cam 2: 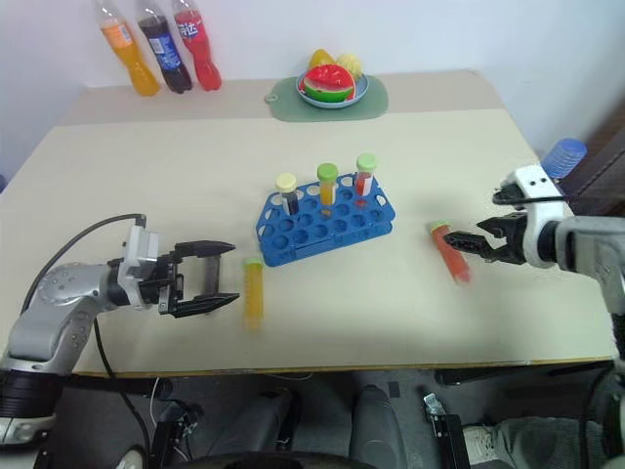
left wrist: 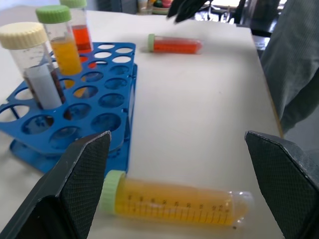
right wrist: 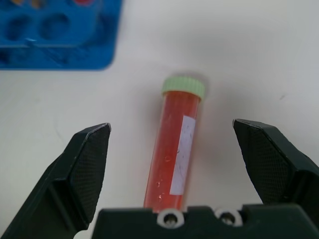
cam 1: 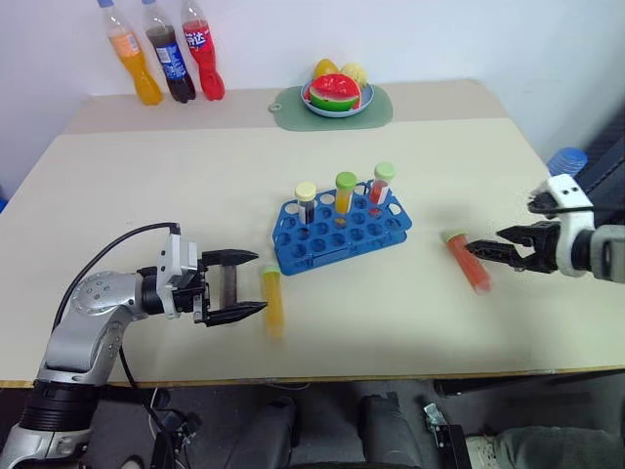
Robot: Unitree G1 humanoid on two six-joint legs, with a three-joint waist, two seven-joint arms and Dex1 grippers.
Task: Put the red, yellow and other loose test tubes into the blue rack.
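Blue rack [cam 1: 340, 231] at the centre of the cream desk [cam 1: 195, 186], taken here as the landmark. Three capped tubes stand upright along its far row: a dark tube with a cream cap [cam 1: 307, 201], an orange-yellow tube with a green cap [cam 1: 345, 191] and a red tube with a green cap [cam 1: 381, 183]. The remaining holes in the rack are open.

Yellow tube [cam 1: 272, 300], green-capped, lies flat on the desk just off the rack's near left corner, cap end toward the rack. The left gripper [cam 1: 244, 284] points at it from the side away from the rack, jaws spread wide and holding nothing; in the left wrist view the tube [left wrist: 174, 202] lies across the gap between the two fingers [left wrist: 75, 184], apart from both.

Red tube [cam 1: 467, 259], also green-capped, lies flat to the right of the rack, well apart from it. The right gripper [cam 1: 485, 252] sits at its far end from the rack, jaws fully apart and empty; the right wrist view shows the tube [right wrist: 174, 154] lengthwise between them, untouched.

Beyond the rack, near the wall: three soft-drink bottles [cam 1: 161, 54] and a fruit plate [cam 1: 337, 96] on a green mat [cam 1: 293, 109].
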